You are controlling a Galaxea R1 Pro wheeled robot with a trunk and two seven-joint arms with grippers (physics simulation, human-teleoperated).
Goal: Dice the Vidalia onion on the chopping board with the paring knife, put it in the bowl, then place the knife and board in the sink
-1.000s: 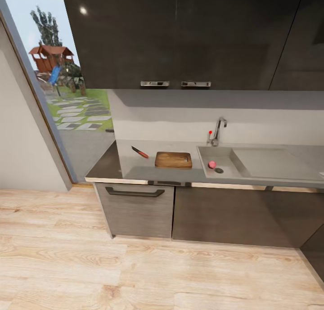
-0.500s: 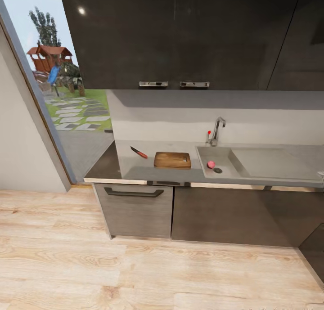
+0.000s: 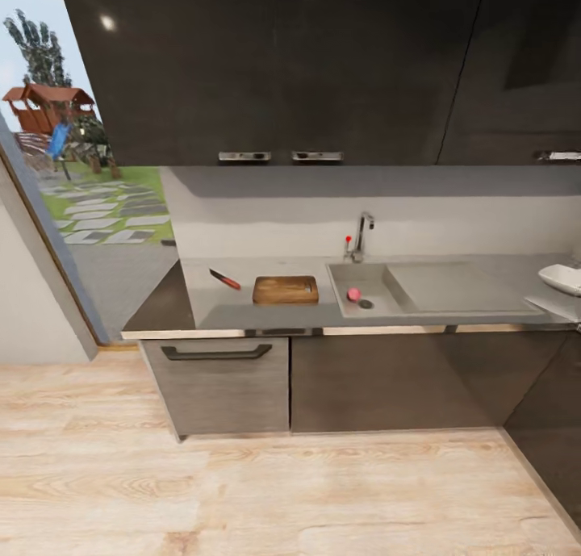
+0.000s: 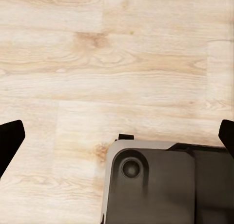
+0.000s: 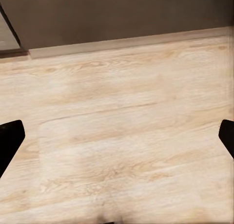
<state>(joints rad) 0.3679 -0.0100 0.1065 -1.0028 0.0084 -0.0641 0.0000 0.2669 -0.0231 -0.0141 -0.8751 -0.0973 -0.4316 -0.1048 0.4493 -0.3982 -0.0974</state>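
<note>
Bowl [image 3: 562, 278] cut off at countertop [image 3: 242, 306] end.

Countertop [image 3: 266, 310]: knife [image 3: 225, 279] at left, chopping board [image 3: 285, 290] just right of it, apart. Sink [image 3: 379, 298] right of the board, onion [image 3: 353, 294] inside beside the drain, tap [image 3: 361, 235] behind. Bowl [image 3: 562, 278] at the far right.

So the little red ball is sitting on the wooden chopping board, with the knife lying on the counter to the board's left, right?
Not quite. The head view shows the Vidalia onion lying in the sink beside the drain, not on the chopping board, whose top is bare. The rest holds: the paring knife lies on the countertop to the board's left.
</note>
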